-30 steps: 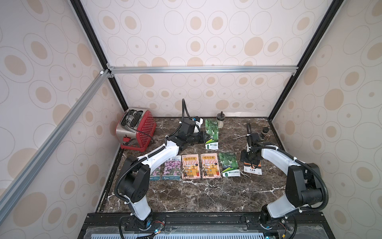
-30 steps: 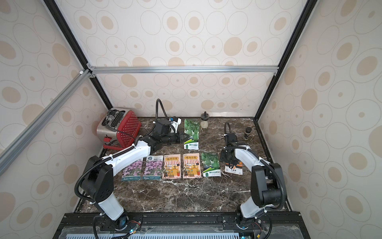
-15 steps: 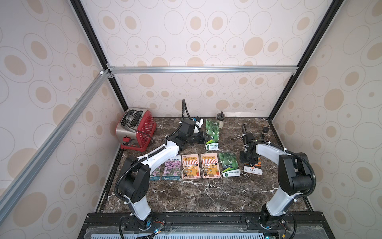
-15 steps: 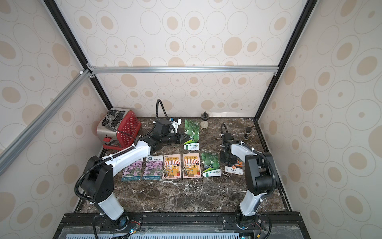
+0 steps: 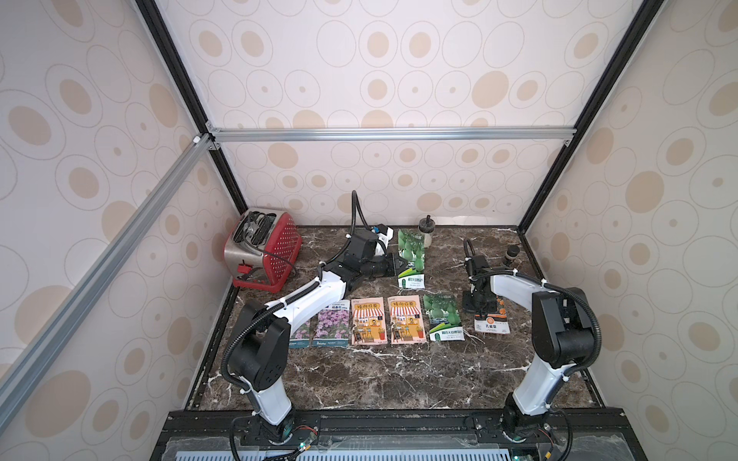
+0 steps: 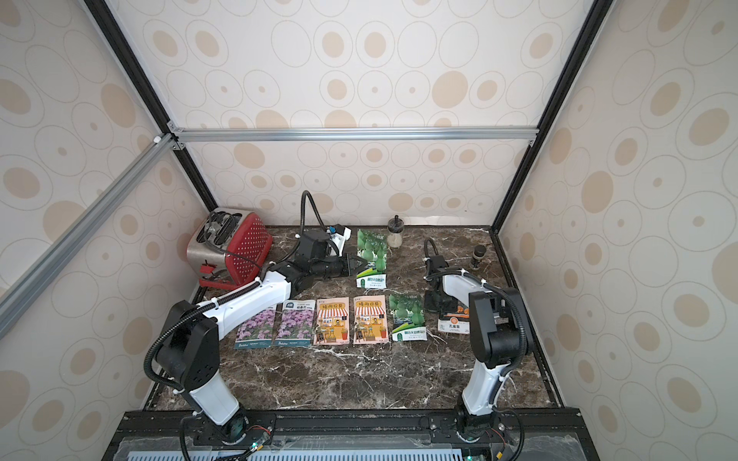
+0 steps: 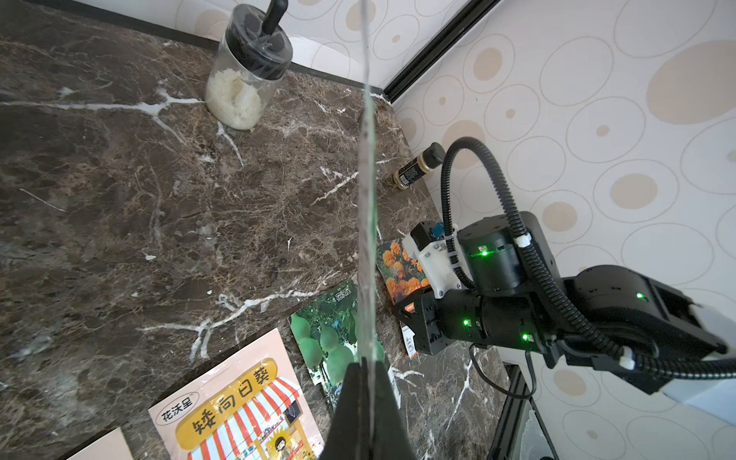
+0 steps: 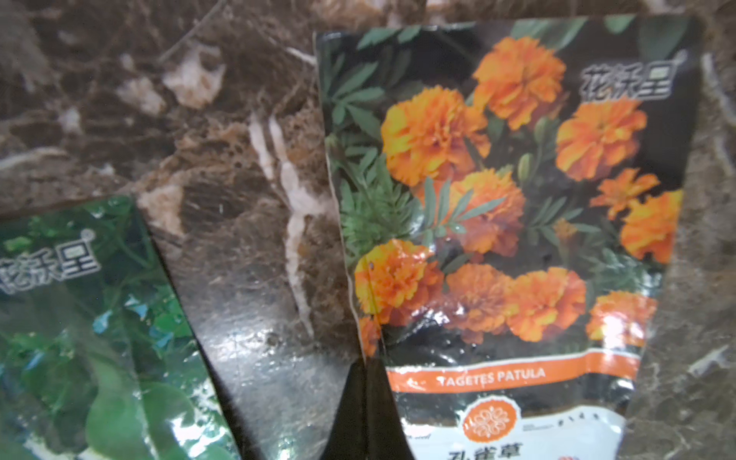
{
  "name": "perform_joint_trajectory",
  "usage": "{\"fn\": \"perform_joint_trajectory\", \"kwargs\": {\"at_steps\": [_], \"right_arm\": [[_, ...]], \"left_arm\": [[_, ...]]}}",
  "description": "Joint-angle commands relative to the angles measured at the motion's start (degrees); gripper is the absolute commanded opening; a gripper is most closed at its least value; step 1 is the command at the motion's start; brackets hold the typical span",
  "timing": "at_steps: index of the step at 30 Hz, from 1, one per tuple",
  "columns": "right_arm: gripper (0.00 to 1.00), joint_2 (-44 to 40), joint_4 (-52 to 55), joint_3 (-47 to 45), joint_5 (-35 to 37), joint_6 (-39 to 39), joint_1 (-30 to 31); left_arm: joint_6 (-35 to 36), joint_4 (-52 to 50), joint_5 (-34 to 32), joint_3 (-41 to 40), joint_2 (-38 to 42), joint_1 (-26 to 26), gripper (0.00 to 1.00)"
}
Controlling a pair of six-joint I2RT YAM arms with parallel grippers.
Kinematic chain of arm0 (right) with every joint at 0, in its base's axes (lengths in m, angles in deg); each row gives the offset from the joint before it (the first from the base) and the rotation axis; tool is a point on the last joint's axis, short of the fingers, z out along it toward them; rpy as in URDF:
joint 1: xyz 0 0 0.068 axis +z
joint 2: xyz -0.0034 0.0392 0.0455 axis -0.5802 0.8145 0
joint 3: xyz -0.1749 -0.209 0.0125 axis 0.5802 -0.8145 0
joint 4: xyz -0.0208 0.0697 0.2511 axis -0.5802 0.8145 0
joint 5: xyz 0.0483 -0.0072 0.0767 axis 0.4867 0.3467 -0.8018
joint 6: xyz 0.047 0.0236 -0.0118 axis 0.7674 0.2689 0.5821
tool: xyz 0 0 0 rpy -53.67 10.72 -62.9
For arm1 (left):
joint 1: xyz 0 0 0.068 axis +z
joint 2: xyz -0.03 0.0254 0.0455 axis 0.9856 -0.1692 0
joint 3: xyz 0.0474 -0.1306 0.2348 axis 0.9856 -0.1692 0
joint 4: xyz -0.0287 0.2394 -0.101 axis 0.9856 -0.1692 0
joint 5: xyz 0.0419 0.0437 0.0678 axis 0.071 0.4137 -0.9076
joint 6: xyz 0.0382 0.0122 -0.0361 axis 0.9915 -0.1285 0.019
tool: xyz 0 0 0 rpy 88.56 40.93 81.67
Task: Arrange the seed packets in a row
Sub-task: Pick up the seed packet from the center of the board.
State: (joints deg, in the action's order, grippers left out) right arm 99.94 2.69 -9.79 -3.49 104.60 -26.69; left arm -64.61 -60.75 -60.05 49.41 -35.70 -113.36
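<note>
Orange marigold packet (image 8: 517, 199) ends the row of packets (image 5: 367, 321); right claw (image 8: 365, 368) is pinched tight on its edge. Left claw (image 5: 400, 265) clamps a green packet (image 5: 412, 251) behind the row.

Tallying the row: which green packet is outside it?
The rear green packet, clamped in the left gripper; its twin lies flat in the row.
</note>
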Motion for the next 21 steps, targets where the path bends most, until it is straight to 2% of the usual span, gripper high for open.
{"fn": "perform_joint_trajectory", "kwargs": {"at_steps": [1,6,21], "right_arm": [[0.0,-3.6,1.9,-1.4,3.0,-0.8,0.5],[0.0,-8.4,4.7,-1.9,6.4,-2.0,0.0],[0.0,-19.6,10.3,-0.9,5.5,-3.5,-7.3]], "left_arm": [[-3.7,3.5,0.2,0.6,-1.6,-0.3,0.0],[-6.5,4.1,-1.4,3.3,-5.0,-3.4,0.0],[-16.3,9.3,-3.7,16.6,-23.3,-13.6,0.0]]}}
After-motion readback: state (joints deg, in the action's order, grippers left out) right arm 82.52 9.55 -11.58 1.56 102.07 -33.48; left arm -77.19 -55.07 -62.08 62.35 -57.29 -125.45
